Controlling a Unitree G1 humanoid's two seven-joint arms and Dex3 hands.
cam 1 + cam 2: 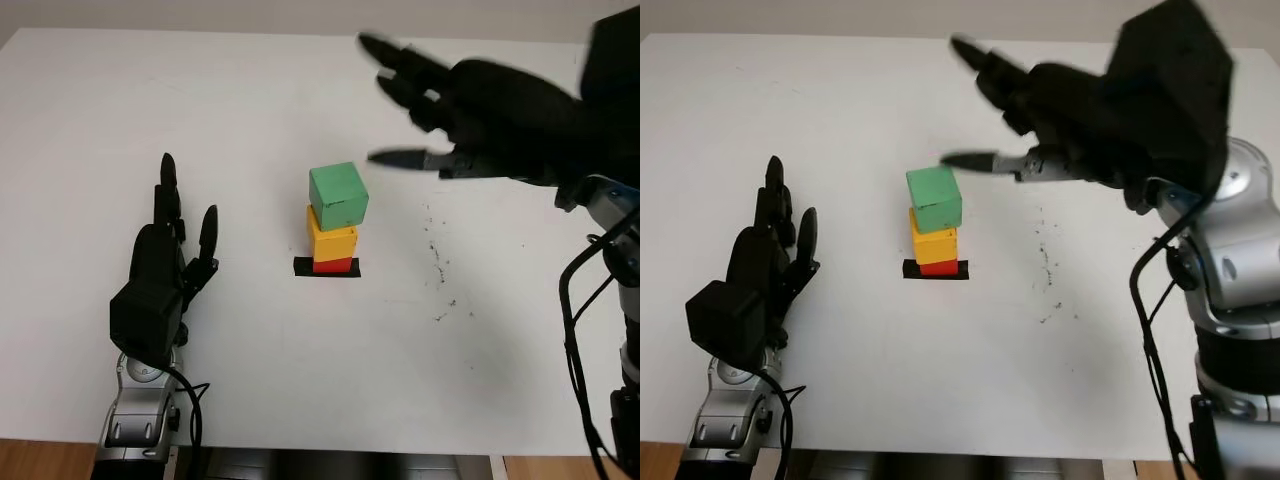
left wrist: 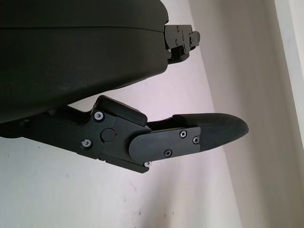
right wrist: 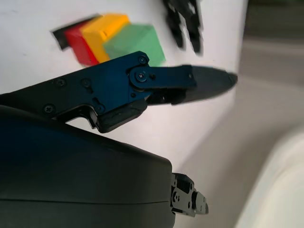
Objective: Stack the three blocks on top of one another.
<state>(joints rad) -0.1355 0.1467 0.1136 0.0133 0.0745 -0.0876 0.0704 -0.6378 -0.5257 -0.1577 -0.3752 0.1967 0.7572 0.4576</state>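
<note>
Where a black mark sits near the middle of the white table, the three blocks stand stacked: the red block at the bottom on the mark, the yellow block on it, and the green block on top, turned a little askew. The right hand hangs open in the air above and to the right of the stack, holding nothing, its nearest fingertip apart from the green block. The left hand is open too, well to the left of the stack, empty
</note>
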